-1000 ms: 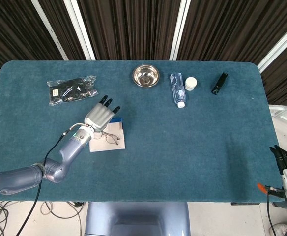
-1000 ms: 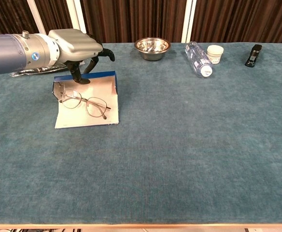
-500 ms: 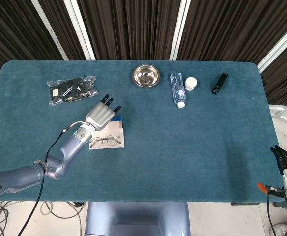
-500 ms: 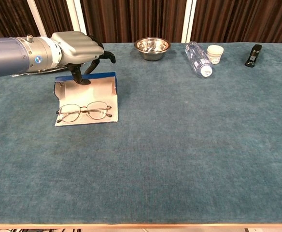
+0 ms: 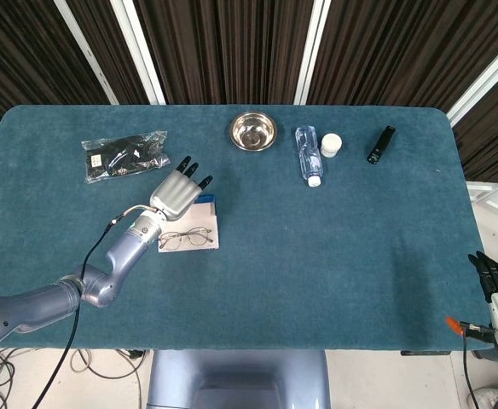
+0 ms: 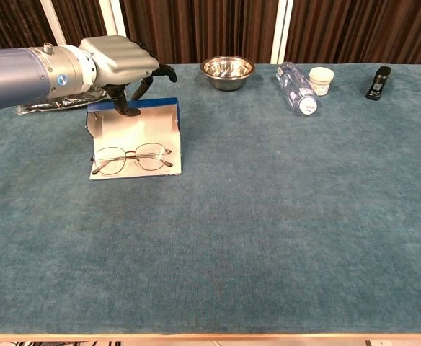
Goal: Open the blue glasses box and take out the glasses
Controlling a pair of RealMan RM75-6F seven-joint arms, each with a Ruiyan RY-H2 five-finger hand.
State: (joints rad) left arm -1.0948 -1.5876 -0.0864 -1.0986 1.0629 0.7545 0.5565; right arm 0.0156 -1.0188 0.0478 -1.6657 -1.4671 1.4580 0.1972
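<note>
Glasses (image 6: 132,158) lie on the opened blue glasses box (image 6: 135,140), lenses up, long axis running left to right across the tabletop (image 6: 282,216). No legible writing on either. Left robot hand (image 6: 120,61) grips the box's rear edge, fingers curled down. Right robot hand (image 5: 494,281) rests off the tabletop's corner; its fingers are open.

The table (image 6: 282,216) has a matt, slightly fuzzy teal cloth, the bowl (image 6: 227,70) is shiny metal, the bottle (image 6: 295,87) is clear glossy plastic, and the glasses (image 6: 131,158) have thin metal frames.
</note>
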